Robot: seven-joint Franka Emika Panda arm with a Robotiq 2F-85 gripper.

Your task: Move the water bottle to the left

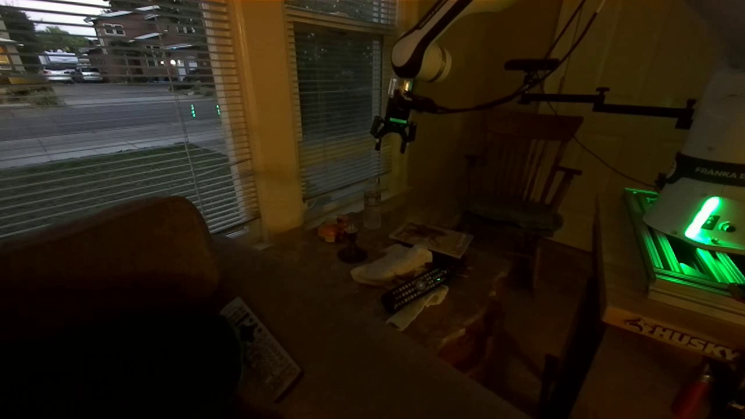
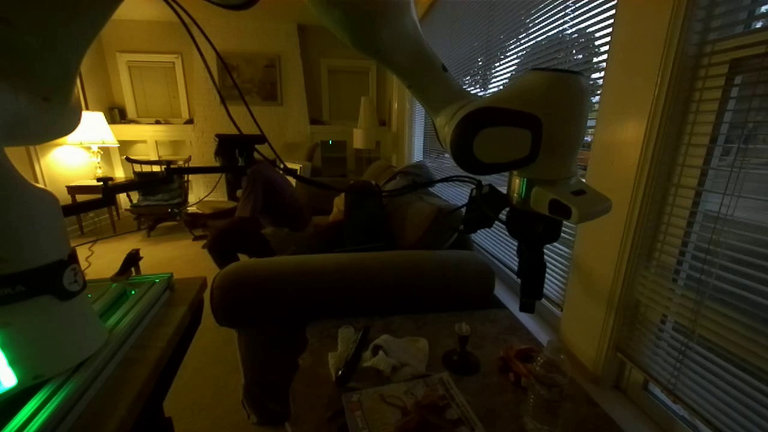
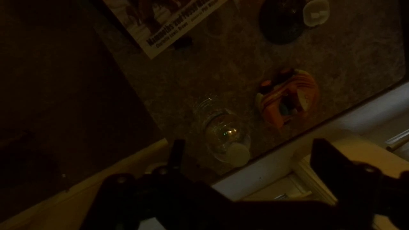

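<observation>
A clear water bottle with a pale cap stands upright on the small table near the window; it shows in both exterior views [image 1: 372,210] [image 2: 546,384]. In the wrist view the bottle [image 3: 223,131] appears from above, between the two finger lines and beyond the fingertips. My gripper [image 1: 390,148] is open and empty, pointing down well above the bottle and apart from it. The gripper [image 2: 530,305] also hangs high over the table's window side in an exterior view. In the wrist view its dark fingers [image 3: 249,140] are spread wide.
An orange toy [image 3: 287,99] lies close beside the bottle. A dark candle holder [image 1: 351,251], a book [image 1: 432,238], a white cloth [image 1: 396,265] and a black remote [image 1: 415,289] are on the table. The window sill [image 3: 265,163] borders it. A sofa arm [image 2: 360,282] rises alongside.
</observation>
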